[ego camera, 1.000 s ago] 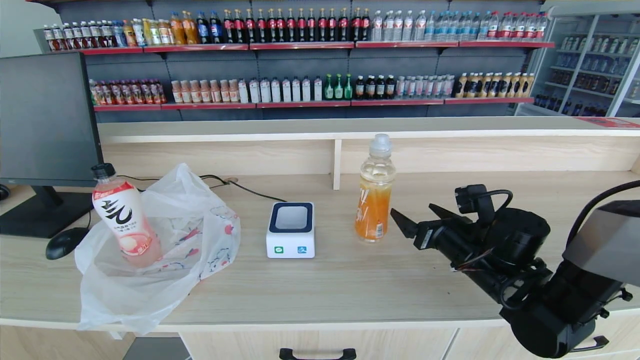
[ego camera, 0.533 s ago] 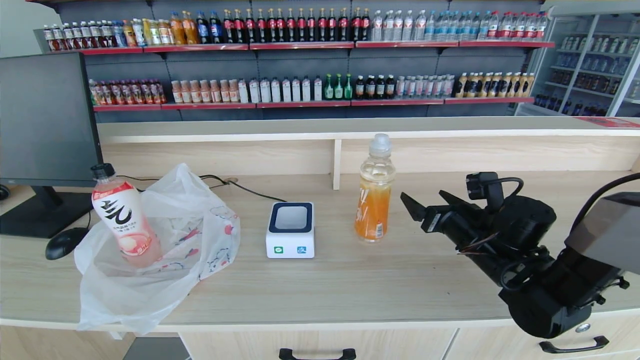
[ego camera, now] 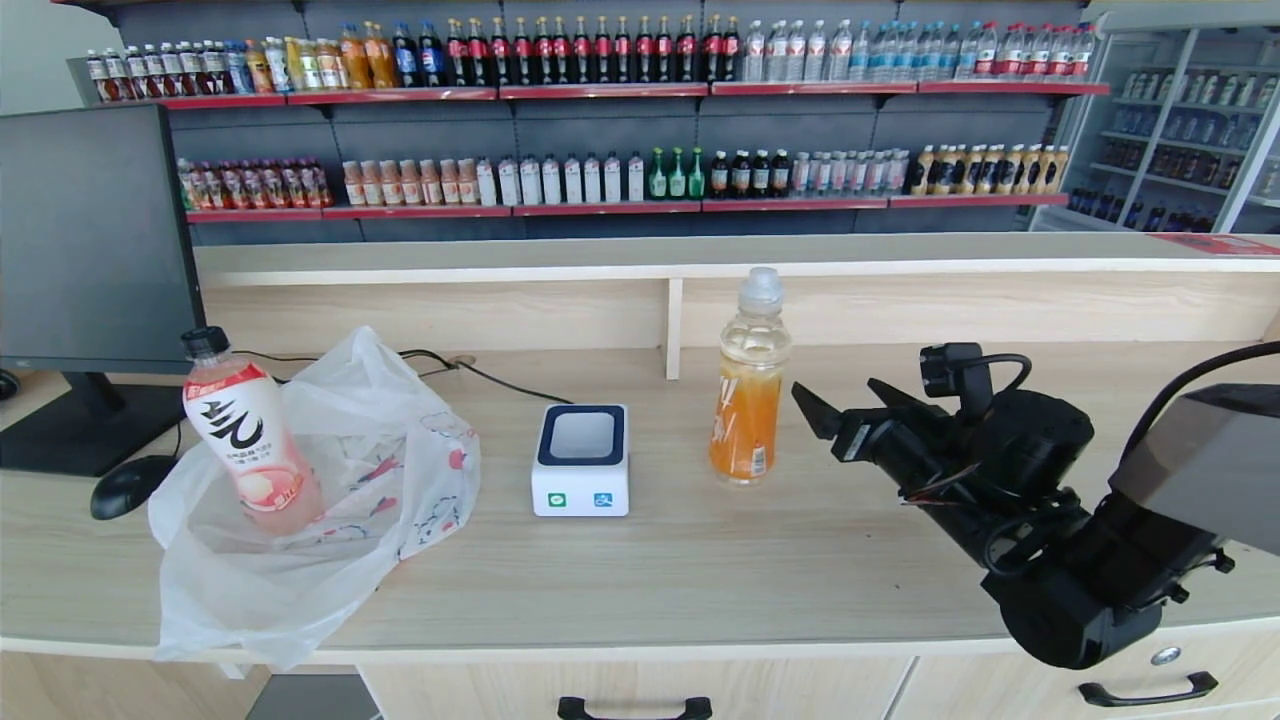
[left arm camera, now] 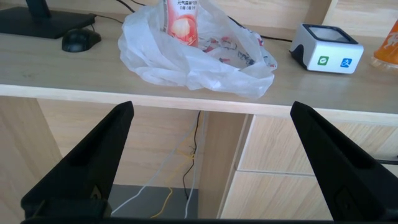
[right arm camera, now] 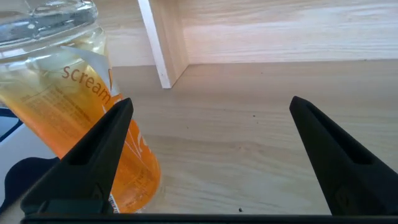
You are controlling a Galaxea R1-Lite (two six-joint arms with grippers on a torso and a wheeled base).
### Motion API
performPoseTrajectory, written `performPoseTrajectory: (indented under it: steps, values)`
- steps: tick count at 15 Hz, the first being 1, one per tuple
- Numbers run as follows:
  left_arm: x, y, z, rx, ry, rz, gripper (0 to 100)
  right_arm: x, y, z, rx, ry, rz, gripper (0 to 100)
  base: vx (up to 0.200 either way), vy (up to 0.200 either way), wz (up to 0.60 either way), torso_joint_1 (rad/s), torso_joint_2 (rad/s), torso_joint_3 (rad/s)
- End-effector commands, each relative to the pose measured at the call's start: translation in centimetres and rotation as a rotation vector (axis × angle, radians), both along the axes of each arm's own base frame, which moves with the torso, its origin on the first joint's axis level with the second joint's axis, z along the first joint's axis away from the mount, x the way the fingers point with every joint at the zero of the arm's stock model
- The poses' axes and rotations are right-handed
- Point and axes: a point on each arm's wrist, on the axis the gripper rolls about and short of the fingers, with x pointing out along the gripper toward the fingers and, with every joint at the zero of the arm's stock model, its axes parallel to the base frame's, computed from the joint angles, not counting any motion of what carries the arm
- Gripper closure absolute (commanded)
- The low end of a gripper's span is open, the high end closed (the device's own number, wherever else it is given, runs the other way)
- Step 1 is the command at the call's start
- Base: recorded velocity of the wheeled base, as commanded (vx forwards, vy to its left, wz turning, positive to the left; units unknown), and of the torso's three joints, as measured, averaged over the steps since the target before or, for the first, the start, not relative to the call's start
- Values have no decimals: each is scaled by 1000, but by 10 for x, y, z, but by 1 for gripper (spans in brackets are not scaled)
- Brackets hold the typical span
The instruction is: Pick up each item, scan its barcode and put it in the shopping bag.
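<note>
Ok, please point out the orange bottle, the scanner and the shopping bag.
orange bottle point(ego camera: 745, 425), head view, its orange lower body.
scanner point(ego camera: 583, 438), head view, its grey top window.
shopping bag point(ego camera: 420, 480), head view, its bare side wall.

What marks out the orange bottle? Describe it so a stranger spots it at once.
Start at the long wooden counter and find the white scanner box at its middle. Just right of it the orange bottle stands upright, near the right pincer. It has a pale cap and stands on bare wood; the pink bottle, black-capped, sits in the plastic bag.
</note>
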Motion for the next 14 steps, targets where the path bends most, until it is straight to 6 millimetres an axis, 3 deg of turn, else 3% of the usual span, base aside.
performPoseTrajectory:
  steps: [1,14]
  values:
    - [0,0,0,-1,0,0,0,-5,3,2,0,-1,12,0,0,0,0,0,0,0]
    - [0,0,0,-3,2,0,0,-21,18,7,-1,2,69,0,0,0,0,0,0,0]
